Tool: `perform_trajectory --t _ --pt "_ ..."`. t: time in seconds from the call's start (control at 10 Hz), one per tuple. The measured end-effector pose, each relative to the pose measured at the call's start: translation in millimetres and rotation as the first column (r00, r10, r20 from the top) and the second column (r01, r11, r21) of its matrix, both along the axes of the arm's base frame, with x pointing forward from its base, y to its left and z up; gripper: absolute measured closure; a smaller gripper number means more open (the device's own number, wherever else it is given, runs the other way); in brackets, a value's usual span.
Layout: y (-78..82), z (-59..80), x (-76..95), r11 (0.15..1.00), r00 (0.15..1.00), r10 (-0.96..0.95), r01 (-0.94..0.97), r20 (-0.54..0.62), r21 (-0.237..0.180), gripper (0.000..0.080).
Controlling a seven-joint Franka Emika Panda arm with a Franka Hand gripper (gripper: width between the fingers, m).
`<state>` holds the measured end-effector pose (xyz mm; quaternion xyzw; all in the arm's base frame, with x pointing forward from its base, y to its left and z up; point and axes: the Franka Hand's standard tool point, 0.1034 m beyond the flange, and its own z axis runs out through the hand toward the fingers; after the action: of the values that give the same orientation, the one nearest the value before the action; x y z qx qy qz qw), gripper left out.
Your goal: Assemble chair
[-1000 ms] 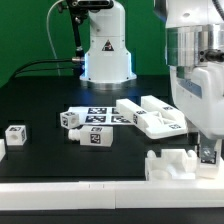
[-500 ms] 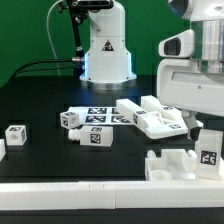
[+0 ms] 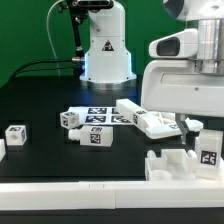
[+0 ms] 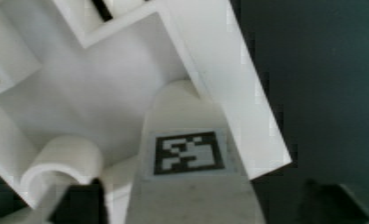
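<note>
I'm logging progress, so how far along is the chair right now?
Early. Done: one tagged upright piece stands at the front block. In hand: nothing; the gripper straddles that piece with jaws open. Left: the slab and small blocks lie loose, unjoined.

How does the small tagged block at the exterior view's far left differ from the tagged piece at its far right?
The left block is squat and sits alone; the right piece is taller, upright and close beside another white part. Both are white with a black-and-white tag.
</note>
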<state>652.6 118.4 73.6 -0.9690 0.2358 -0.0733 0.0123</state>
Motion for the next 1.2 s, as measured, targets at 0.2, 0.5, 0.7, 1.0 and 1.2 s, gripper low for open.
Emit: perform_trajectory --t 0.2,0.5,0.7,1.0,1.2 --pt "-0.6 -0.3 -0.2 1.000 1.000 -0.016 0.016 -0.001 0.002 0.0404" --pt "-1.9 -1.1 -1.1 0.951 0.952 -0.305 0.306 -0.018 0.043 0.0515" --pt "-5.0 -1.7 -0.2 0.739 0.748 -0.661 0.663 -0.065 0.121 0.0515" --pt "-3.6 -1.8 -0.6 0.431 0.451 -0.883 0.889 -0.134 0.154 0.0515" --pt "-3.6 -1.9 -0.6 0.450 0.469 -0.873 0.880 -0.131 0.154 0.0437"
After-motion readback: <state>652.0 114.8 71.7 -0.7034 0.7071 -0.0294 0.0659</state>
